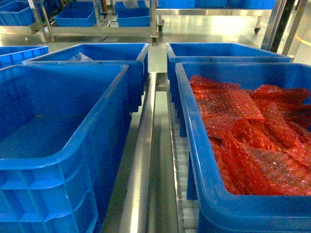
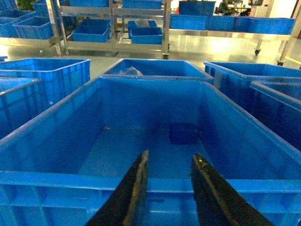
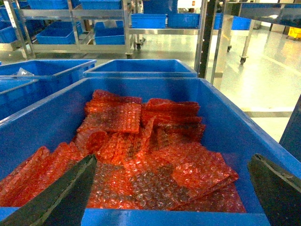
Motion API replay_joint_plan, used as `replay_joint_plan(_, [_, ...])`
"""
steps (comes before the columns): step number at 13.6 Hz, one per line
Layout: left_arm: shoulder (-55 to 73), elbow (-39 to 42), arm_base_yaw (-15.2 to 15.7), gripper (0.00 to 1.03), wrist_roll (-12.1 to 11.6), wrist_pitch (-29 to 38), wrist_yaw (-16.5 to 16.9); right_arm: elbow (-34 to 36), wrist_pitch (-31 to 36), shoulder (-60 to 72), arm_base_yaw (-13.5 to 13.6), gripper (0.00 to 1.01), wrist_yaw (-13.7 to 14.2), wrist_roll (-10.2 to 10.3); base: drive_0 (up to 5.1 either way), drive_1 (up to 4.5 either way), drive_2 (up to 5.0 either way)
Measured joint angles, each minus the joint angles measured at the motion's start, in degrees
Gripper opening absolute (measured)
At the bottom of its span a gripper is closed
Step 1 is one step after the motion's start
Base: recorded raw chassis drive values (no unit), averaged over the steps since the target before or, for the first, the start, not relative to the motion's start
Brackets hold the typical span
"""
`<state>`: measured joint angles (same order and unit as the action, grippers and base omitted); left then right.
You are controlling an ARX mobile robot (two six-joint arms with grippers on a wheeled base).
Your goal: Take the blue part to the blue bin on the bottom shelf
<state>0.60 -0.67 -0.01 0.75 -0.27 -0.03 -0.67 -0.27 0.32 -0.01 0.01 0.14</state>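
Note:
The blue part (image 2: pixel 183 133), a small dark blue block, lies on the floor of a large blue bin (image 2: pixel 70 181) toward its far right. My left gripper (image 2: pixel 169 157) hangs open over that bin's near rim with nothing between its black fingers (image 2: pixel 136 188); the part is well ahead of the tips. That bin (image 1: pixel 63 160) stands on the bottom shelf (image 1: pixel 187 216), whose steel rails and white rollers show between the bins. My right gripper (image 3: pixel 171 157) is wide open and empty over the near rim of a neighbouring blue bin (image 3: pixel 221 117). Neither gripper shows in the head view.
The right bin (image 1: pixel 233 208) is filled with red bubble wrap (image 1: pixel 252 141). Two more blue bins (image 1: pixel 97 53) stand behind these, one holding a clear bag (image 1: pixel 80 57). A steel rail (image 1: pixel 143 160) runs between the bins. Racks with blue trays (image 1: pixel 131 17) stand across the aisle.

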Motion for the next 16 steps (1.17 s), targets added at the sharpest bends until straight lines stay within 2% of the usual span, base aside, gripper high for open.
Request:
replay_joint_plan(3, [0.02,0.0,0.0,0.73,0.0,0.0,0.02,0.0,0.0,0.0,0.0,0.98,0.0,0.0,0.0,0.0,0.0])
replay_joint_plan(5, [0.0,0.0,0.0,1.0,-0.13,0.0,0.02,0.0,0.0,0.0,0.0,0.98,0.0,0.0,0.0,0.0,0.0])
replay_joint_plan(6, [0.0,0.0,0.0,0.98,-0.13,0.0,0.02,0.0,0.0,0.0,0.0,0.98,0.0,0.0,0.0,0.0,0.0])
replay_joint_plan(16, [0.0,0.0,0.0,0.98,-0.13,0.0,0.02,0.0,0.0,0.0,0.0,0.98,0.0,0.0,0.0,0.0,0.0])
